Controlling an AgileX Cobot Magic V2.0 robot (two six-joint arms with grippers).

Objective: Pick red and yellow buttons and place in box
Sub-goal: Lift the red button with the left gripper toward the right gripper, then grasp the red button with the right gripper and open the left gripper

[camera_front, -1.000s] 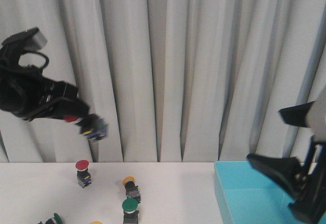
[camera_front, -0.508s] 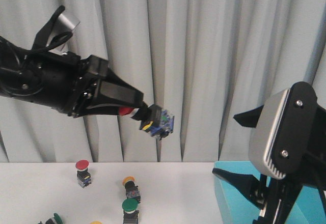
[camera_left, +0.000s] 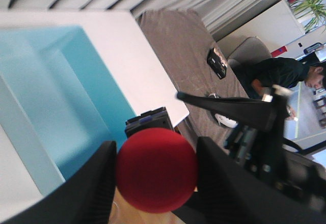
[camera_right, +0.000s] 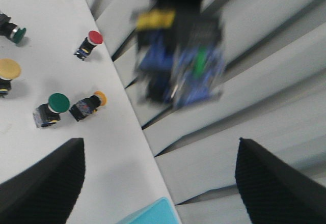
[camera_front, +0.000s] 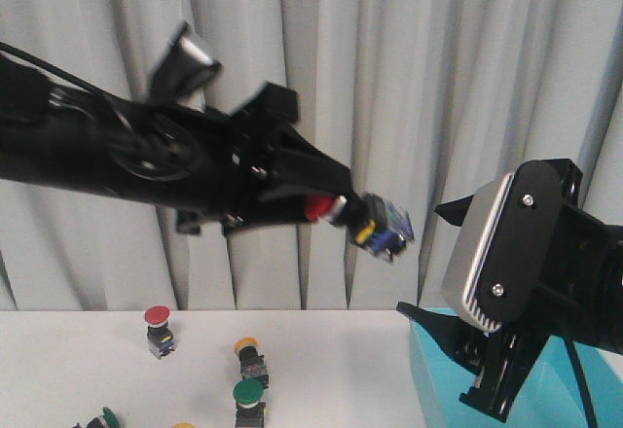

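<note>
High above the table (camera_front: 321,350), in front of the curtain (camera_front: 389,78), the left gripper (camera_front: 326,204) is clamped on a red button (camera_front: 317,207), its black, yellow and blue body sticking out toward the right arm. In the left wrist view the red cap (camera_left: 156,169) sits squeezed between the two black fingers (camera_left: 94,183), with the turquoise box (camera_left: 56,102) below it. The box (camera_front: 438,370) stands at the table's right edge, and the right gripper (camera_front: 467,370) hovers over it with its fingers (camera_right: 41,183) spread wide apart and nothing between them. On the table to the left stand another red button (camera_front: 158,329), a yellow button (camera_front: 250,358) and a green-capped button (camera_front: 249,401); the right wrist view also shows a second yellow button (camera_right: 7,73).
</note>
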